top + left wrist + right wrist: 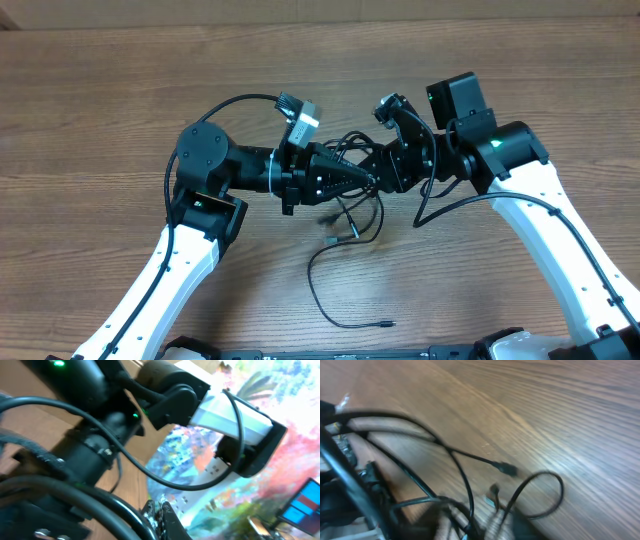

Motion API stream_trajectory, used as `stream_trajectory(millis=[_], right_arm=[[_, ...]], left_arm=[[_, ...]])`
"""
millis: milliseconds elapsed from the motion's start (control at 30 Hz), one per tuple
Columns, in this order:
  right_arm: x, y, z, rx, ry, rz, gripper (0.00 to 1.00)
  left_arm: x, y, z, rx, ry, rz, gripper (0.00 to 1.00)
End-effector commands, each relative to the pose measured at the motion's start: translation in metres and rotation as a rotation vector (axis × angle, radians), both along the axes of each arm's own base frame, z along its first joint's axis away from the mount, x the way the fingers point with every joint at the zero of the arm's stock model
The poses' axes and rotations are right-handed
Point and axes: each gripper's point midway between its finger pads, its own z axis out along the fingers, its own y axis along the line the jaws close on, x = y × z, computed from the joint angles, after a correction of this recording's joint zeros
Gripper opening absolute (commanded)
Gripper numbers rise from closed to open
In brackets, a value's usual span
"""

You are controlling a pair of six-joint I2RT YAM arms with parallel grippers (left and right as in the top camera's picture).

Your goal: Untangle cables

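Overhead, the left gripper [366,182] is closed tight, its tip buried in the knot of cables [329,241] at mid-table [120,90]. The right gripper [384,178] meets it nose to nose; how wide it stands cannot be told. Both arms bend inward, and loose cord ends trail toward the near edge.

No text, label, brand or number is legible in any view.

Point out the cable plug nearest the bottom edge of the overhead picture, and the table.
cable plug [386,323], overhead view, on its tip.
table [90,90], overhead view, on bare wood, upper left.
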Motion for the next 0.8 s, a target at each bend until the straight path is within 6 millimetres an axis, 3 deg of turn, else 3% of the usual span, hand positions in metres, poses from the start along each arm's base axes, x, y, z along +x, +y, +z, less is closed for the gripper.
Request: stream_trajectory(millis=[0, 200, 367, 400, 433, 467, 500, 600, 767], right_arm=[[-0.001, -0.001, -0.003, -0.003, 0.020, -0.003, 0.04], [-0.008, -0.008, 0.005, 0.011, 0.027, -0.014, 0.04], [-0.025, 0.001, 0.041, 0.141, -0.035, 0.071, 0.04], [-0.029, 0.004, 0.047, 0.170, -0.038, 0.088, 0.04], [-0.033, 0.007, 0.052, 0.200, -0.035, 0.109, 0.04], [-0.035, 0.008, 0.054, 0.211, -0.033, 0.118, 0.04], [-0.037, 0.010, 0.055, 0.223, -0.028, 0.128, 0.04], [-0.037, 0.009, 0.055, 0.220, -0.029, 0.126, 0.04], [-0.034, 0.003, 0.047, 0.170, -0.025, 0.096, 0.04]], left_arm=[[-0.012, 0.007, 0.007, 0.018, 0.034, -0.067, 0.04], [0.014, 0.032, -0.007, 0.040, 0.049, 0.024, 0.04], [0.072, 0.058, -0.071, 0.184, 0.227, 0.381, 0.05], [0.085, 0.066, -0.094, 0.260, 0.289, 0.495, 0.16], [0.097, 0.078, -0.120, 0.360, 0.364, 0.630, 0.35], [0.101, 0.085, -0.134, 0.414, 0.398, 0.694, 0.43], [0.103, 0.095, -0.155, 0.510, 0.439, 0.790, 0.64], [0.102, 0.099, -0.169, 0.582, 0.457, 0.842, 1.00], [0.104, 0.103, -0.162, 0.582, 0.406, 0.870, 1.00]])
